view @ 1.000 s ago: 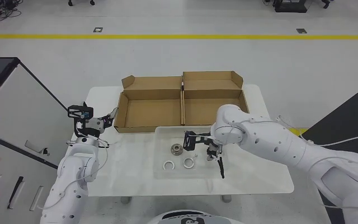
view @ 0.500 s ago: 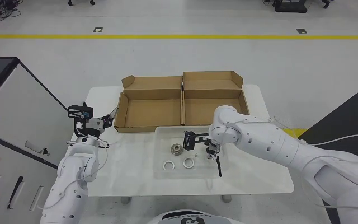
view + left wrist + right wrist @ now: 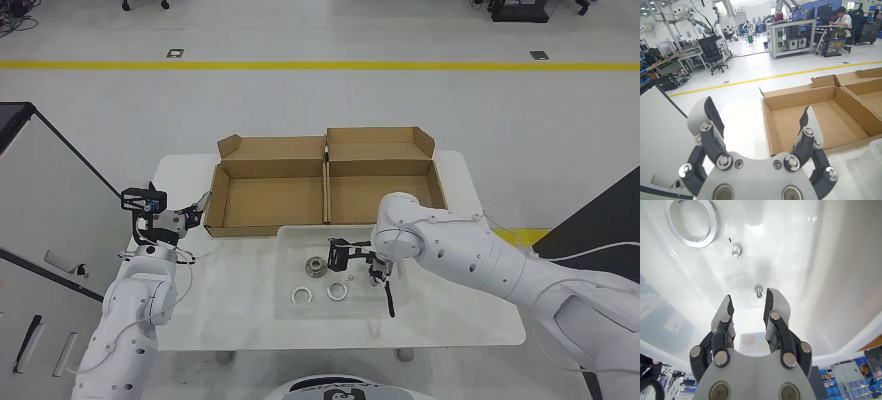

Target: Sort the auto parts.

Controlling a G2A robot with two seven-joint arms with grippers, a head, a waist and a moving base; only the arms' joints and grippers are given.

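- Since a second ago the right gripper [image 3: 749, 295] has edged a little toward the middle of the clear tray [image 3: 829, 275]. We see no shift in the left gripper [image 3: 757, 106].
- We find the right gripper low inside the tray, its fingers partly spread and nothing between them.
- A short screw [image 3: 758, 291] stands on its head on the tray floor just ahead of the fingertips, much nearer one pad [image 3: 768, 302] than the other. We take it for the next pick.
- A second screw [image 3: 736, 250] stands farther on, near a metal ring [image 3: 692, 222] but not touching it.
- From above we also note a flanged hub [image 3: 316, 265] and a second ring [image 3: 301, 295] in the tray.
- The left gripper is spread wide and holds nothing, just beside the left cardboard box [image 3: 810, 117].
- Risk, as we judge it: the screw sits off-centre, so the nearer pad would meet it first and could tip it over on the slick floor.
- We also think the fingers could close above so low a screw, or the tips could strike the tray floor and shove the tray.
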